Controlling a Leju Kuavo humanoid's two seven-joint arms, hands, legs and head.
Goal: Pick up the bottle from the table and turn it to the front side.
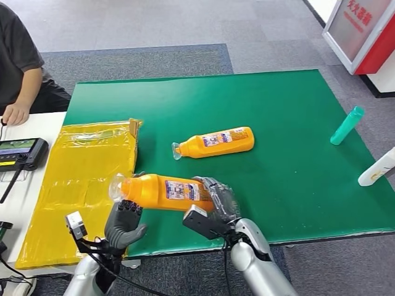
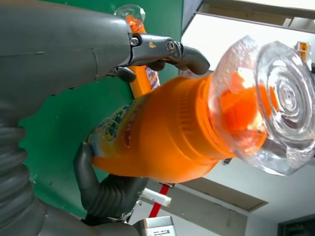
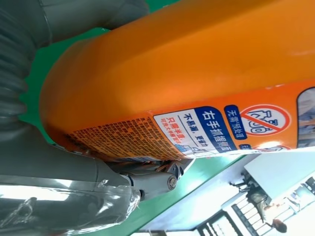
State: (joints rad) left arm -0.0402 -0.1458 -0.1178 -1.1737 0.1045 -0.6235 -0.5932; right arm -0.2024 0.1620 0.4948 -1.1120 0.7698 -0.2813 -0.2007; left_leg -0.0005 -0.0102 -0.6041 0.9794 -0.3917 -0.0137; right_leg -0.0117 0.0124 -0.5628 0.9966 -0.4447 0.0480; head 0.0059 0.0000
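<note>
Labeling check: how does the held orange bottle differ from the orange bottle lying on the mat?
The held bottle is off the mat, with the right hand gripping its base and the left hand under its neck; the other bottle lies untouched on the green mat. The held one sits nearer the robot. Both are orange, clear-capped, caps pointing left.

Probably a robot test lab: green mat (image 1: 289,154) on table, grey carpet floor (image 1: 139,24), seated person (image 1: 18,68), handheld controller (image 1: 21,153).
</note>
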